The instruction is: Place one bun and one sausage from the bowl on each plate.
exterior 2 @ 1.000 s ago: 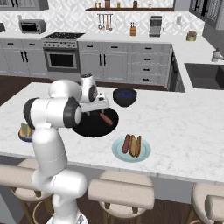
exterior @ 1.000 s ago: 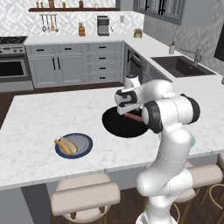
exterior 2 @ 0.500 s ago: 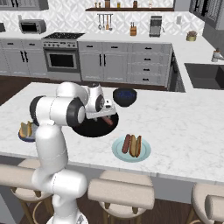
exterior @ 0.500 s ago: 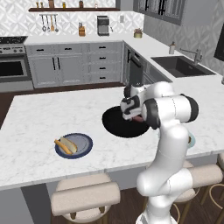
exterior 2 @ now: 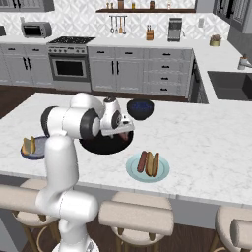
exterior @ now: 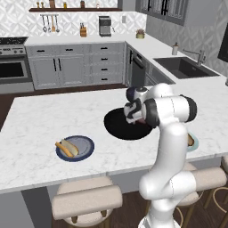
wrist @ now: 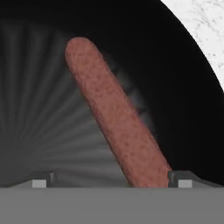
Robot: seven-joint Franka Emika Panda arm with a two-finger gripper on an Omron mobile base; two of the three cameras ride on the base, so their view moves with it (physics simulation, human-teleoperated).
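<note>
One reddish-brown sausage (wrist: 111,109) lies slantwise on the floor of the wide black bowl (wrist: 39,109). My gripper (wrist: 111,180) is open and low over it, and the sausage's near end sits between the spread fingertips (wrist: 43,180), close to the right one. From the base views, the gripper (exterior 2: 121,132) hangs just inside the bowl (exterior 2: 96,145) (exterior: 118,127). The pale teal plate (exterior 2: 133,170) carries a sausage and a bun. Only a bun lies on the navy plate (exterior: 87,144) (exterior 2: 42,142).
A smaller, deeper dark-blue bowl (exterior 2: 140,108) stands behind the black bowl. Bar stools (exterior 2: 135,219) line the island's near edge. The sink (exterior: 185,67) is on the counter at the far right. My arm hides most of the teal plate (exterior: 194,143) in the left base view.
The hand has come down and slightly to the right into the black bowl, nearer the sausage. Both plates and their food are as before.
</note>
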